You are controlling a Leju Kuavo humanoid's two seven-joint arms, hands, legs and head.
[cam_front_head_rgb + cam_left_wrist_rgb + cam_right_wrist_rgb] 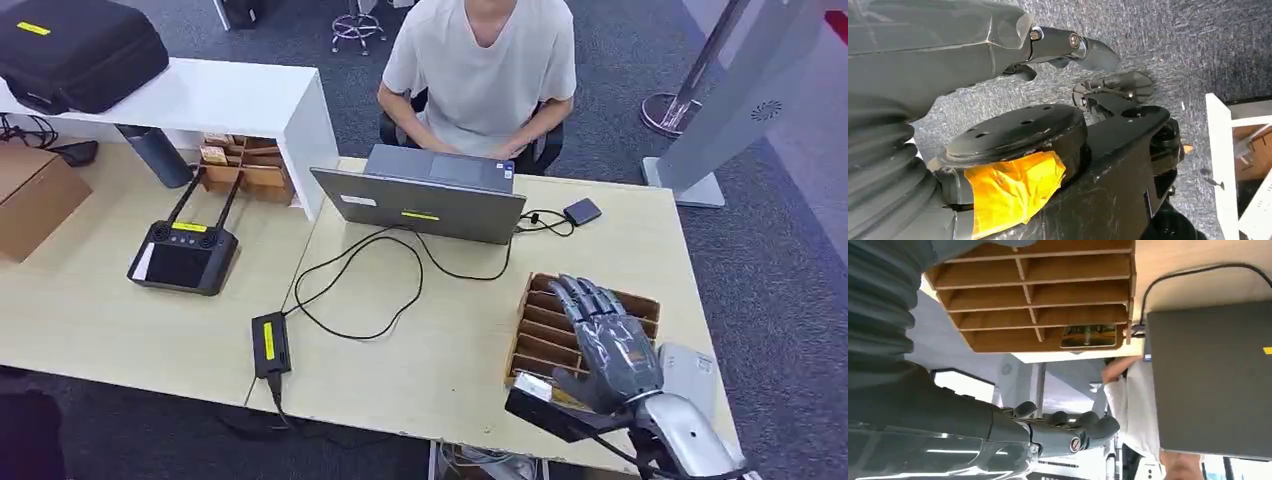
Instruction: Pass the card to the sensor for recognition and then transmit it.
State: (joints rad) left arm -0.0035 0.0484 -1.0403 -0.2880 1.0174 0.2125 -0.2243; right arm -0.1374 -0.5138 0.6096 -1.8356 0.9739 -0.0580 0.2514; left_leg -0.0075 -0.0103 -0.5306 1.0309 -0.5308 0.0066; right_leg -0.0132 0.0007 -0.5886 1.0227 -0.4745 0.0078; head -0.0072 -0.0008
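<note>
Wooden slotted rack [560, 300] holds card [1089, 335] in far end slot; thin, stiff, light, likely slick, so pinch exposed edge. Right hand [605, 340] hovers above rack, fingers spread, holding nothing; left hand [1068, 47] hangs, grip unclear

One wooden slotted rack [545, 330] lies under the right hand [610, 345], and one card [1089, 335] sits in a slot of it, seen in the right wrist view. One white device [690, 375] lies just beside the hand. Beyond the hand stands one laptop [425, 200], with one person [480, 70] behind it and one small black drive [582, 211] near it. Well apart from the hand lie one power brick [270, 343], one antenna controller [183, 255], one cardboard box [30, 200] and one black case [75, 50].
</note>
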